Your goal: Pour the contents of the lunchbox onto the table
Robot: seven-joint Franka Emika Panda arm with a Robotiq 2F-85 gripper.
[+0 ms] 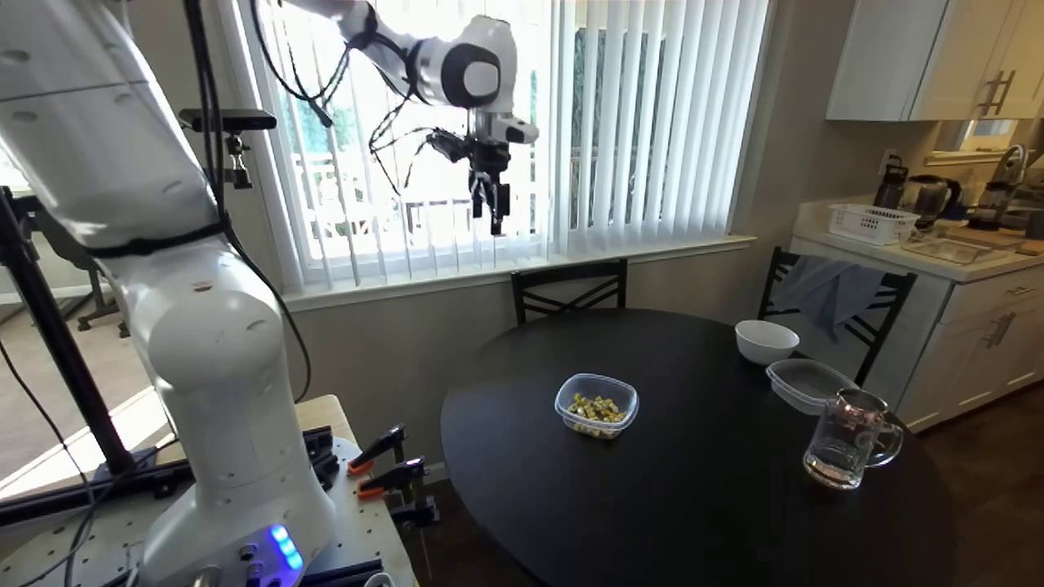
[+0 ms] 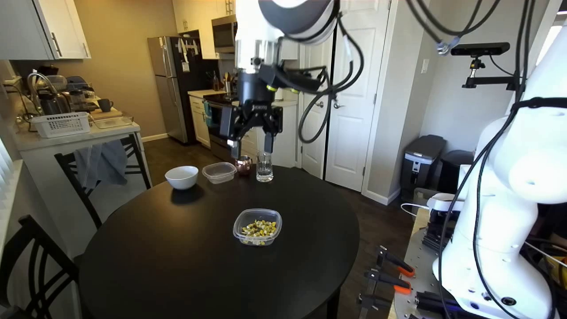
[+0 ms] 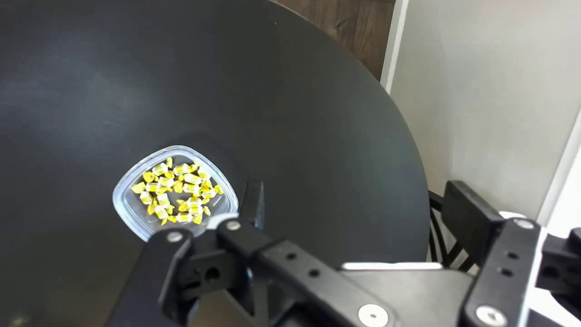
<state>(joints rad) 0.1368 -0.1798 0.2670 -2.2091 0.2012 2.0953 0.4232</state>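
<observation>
The lunchbox [image 1: 603, 385] is a small see-through plastic container standing upright on the round black table [image 1: 693, 505]. It also shows in an exterior view [image 2: 257, 213] and in the wrist view [image 3: 120, 200]. The contents [image 2: 259, 228], a heap of yellowish pieces, lie inside it, and they show in the wrist view [image 3: 165, 182] too. My gripper [image 2: 252, 147] is open and empty, high above the table and apart from the lunchbox. In the wrist view the spread fingers [image 3: 363, 206] have the lunchbox to their left, its near corner partly hidden by the left finger.
A white bowl [image 2: 182, 177], another see-through plastic container [image 2: 219, 172], a copper mug [image 2: 243, 165] and a glass mug [image 1: 840, 440] stand on the table's far part from my base. Chairs [image 1: 571, 289] stand at the edge. The window blinds [image 1: 652, 122] are behind the arm.
</observation>
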